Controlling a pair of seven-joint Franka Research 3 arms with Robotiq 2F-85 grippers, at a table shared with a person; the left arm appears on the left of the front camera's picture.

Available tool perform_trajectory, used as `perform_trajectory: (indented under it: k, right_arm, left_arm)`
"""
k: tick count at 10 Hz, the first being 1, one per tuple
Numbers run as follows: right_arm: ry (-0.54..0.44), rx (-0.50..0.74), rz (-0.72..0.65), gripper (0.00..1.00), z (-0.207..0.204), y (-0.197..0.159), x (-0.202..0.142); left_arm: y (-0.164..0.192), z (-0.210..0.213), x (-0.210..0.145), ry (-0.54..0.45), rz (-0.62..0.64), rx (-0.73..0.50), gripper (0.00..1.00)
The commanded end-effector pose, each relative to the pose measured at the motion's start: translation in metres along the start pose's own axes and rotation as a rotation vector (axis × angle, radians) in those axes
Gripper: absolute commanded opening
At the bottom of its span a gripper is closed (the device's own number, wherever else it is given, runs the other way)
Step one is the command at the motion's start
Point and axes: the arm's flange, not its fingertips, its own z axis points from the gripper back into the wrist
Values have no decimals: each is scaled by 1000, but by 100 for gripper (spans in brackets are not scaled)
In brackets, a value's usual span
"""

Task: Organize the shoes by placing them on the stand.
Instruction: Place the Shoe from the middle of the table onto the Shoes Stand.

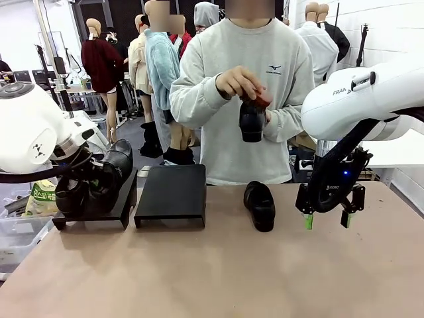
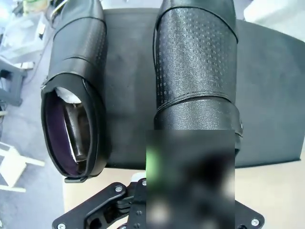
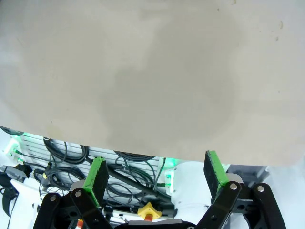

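Over the stand (image 2: 128, 71), left gripper (image 2: 190, 179) pinches 1 shoe (image 2: 195, 62) (purple-lined neighbour (image 2: 76, 95) beside).

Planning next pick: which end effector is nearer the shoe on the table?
Right: right end effector open beside the shoe; left end effector away at the stand, gripping a second shoe.

tan table (image 1: 199, 278), white wall rt (image 1: 397, 26), grey floor bg (image 1: 129, 142)

Table (image 1: 199, 278): tan top, filling the lower frame. Directly on it:
- black stand (image 1: 129, 202), left, bearing two glossy black shoes (image 1: 112, 169) side by side;
- second black stand (image 1: 171, 192), centre-left, just beside the first;
- single black shoe (image 1: 260, 205), centre-right, lying apart from both stands.
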Motion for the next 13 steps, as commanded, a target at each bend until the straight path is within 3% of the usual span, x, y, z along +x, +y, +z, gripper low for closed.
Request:
perform_trajectory:
  k: [1,6,10,11,13]
  right_arm:
    - [7,-12,-16,100,2,1,0]
    - [7,-12,-16,100,2,1,0]
    - [7,-12,-16,100,2,1,0]
    - [7,-12,-16,100,2,1,0]
    - [7,-12,-16,100,2,1,0]
  left_arm:
    - [0,0,10,-54,76,-10,0]
    - [4,-20,15,43,95,-26,0]
    - [4,-25,21,62,100,-17,0]
    - [4,-25,22,69,99,0,8]
    - [4,-23,25,71,82,11,48]
